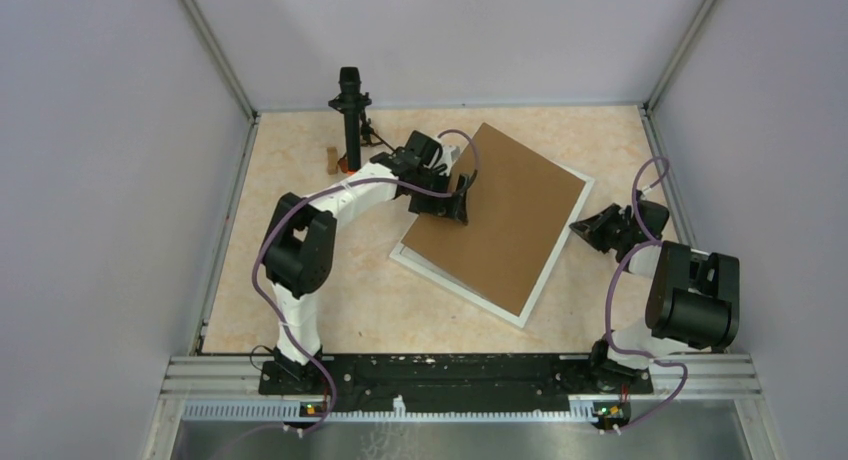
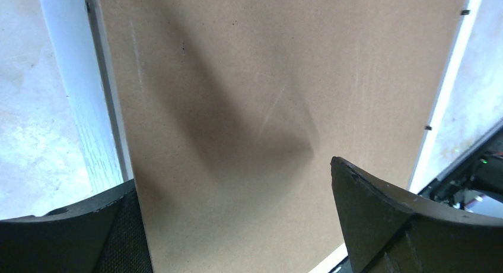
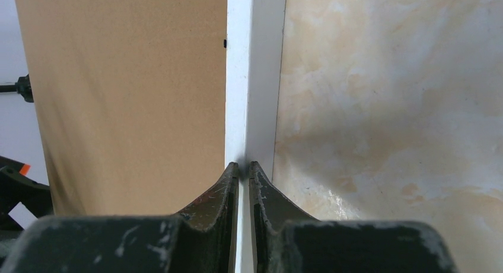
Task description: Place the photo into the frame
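Top external: one sheet (image 1: 495,215), left claw (image 1: 458,202) released, right claw (image 1: 576,225) clamped on one frame (image 1: 450,281)

top: high, looking down on table (image 1: 610,145) | wrists: close over brown sheet (image 2: 267,77) | shared: sheet, frame (image 3: 255,77)

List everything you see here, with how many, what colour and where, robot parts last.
frame: one, white, flat mid-table, under the cardboard.
cardboard sheet: one, brown, lying on the frame.
stand: one, black, upright at back left.
small block: one, brown, beside the stand.
table: one, beige, under everything.
left arm: one, white and black, jaws wide open over the cardboard's left edge.
right arm: one, white and black, jaws closed on the frame's right rail.
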Available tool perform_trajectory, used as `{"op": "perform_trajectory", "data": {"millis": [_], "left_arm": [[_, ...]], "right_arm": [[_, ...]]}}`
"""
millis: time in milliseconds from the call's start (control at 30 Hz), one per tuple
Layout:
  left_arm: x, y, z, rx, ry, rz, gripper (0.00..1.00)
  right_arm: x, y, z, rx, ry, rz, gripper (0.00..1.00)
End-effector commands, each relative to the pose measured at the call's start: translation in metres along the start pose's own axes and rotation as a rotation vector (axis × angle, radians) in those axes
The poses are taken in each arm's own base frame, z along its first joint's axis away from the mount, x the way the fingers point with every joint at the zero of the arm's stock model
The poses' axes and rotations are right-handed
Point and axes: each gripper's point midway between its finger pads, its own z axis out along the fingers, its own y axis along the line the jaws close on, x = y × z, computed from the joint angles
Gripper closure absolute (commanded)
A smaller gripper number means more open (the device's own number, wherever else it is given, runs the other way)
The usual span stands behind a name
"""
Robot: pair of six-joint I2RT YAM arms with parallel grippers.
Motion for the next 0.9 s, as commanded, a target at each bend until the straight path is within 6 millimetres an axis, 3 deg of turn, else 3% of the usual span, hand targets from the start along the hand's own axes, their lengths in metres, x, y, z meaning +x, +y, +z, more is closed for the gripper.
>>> {"op": "perform_trajectory", "data": {"millis": [0, 333, 867], "left_arm": [[-0.024, -0.031, -0.022, 0.187, -0.090, 0.013, 0.02], [-0.026, -0.003, -0.029, 0.009, -0.120, 0.032, 0.02], [-0.030, 0.003, -0.036, -0.075, -0.131, 0.068, 0.02]], "right_arm": [[0.036, -0.007, -0.001, 0.012, 0.122, 0.031, 0.91], [0.037, -0.007, 0.000, 0.012, 0.124, 0.030, 0.91], [0.038, -0.007, 0.001, 0.014, 0.129, 0.027, 0.91]]}}
